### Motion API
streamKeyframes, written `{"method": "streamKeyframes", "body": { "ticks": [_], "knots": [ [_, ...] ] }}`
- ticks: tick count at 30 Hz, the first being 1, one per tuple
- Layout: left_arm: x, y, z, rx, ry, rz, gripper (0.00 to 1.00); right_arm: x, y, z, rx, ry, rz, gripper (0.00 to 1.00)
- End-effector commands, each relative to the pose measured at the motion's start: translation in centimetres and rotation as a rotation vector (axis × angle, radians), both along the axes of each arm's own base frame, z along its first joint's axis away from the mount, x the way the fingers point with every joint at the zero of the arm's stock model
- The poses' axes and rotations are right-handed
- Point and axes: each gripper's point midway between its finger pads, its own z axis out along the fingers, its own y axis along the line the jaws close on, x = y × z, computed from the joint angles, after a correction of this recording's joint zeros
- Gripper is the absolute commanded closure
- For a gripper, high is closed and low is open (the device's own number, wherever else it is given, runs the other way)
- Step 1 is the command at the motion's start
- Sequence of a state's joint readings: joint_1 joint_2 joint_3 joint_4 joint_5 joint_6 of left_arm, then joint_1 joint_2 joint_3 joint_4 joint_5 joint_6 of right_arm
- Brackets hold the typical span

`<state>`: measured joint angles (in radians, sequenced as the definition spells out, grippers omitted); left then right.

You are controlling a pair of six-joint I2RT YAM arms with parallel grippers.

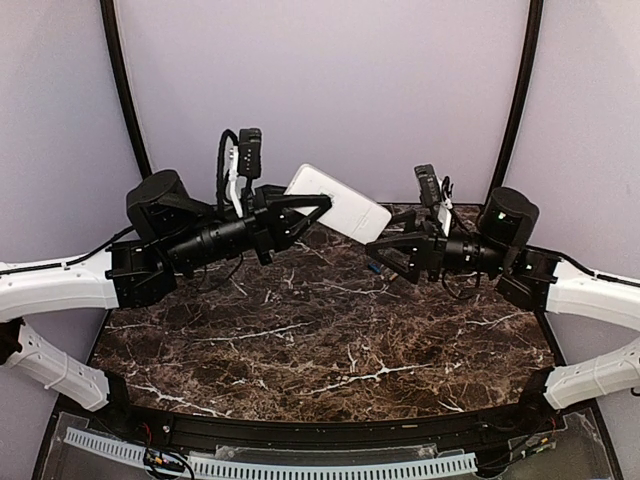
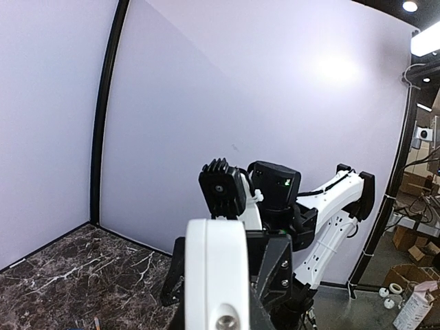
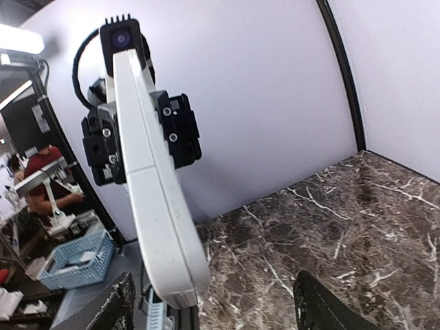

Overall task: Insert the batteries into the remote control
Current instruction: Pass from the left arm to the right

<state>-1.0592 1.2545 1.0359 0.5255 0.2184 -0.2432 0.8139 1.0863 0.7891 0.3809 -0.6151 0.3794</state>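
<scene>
Left hand [image 1: 306, 212] clamped on the white remote control [image 1: 342, 203], raised and tilted above the table [image 1: 300, 340], upper centre. Right hand [image 1: 379, 256] spread wide, empty, just beside the remote's lower right end.

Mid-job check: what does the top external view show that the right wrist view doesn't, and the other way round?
Only top external: a blue speck, possibly a battery, on the table below the right gripper. Only right wrist: the remote control edge-on with a seam across it, and the right fingers standing apart. Both: the left gripper holding the remote control in the air above the marble.
</scene>
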Motion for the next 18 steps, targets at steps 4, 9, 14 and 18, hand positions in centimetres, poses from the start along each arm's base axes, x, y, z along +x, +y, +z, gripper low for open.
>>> {"method": "streamKeyframes", "body": {
  "ticks": [4,9,14,18],
  "knots": [
    [-0.5,0.9,3.0,-0.154,0.004,-0.025,1.0,-3.0,0.6,6.9,0.272,-0.062,0.155,0.45],
    [-0.5,0.7,2.8,-0.153,0.003,-0.029,1.0,-3.4,1.1,6.6,0.28,-0.049,0.189,0.65],
    [-0.7,0.5,2.4,-0.151,0.009,-0.05,1.0,-3.3,1.0,7.4,0.291,-0.082,0.173,0.6],
    [-0.7,0.1,2.0,-0.142,0.02,-0.064,1.0,-3.3,1.0,8.2,0.298,-0.118,0.165,0.64]
  ]
}}
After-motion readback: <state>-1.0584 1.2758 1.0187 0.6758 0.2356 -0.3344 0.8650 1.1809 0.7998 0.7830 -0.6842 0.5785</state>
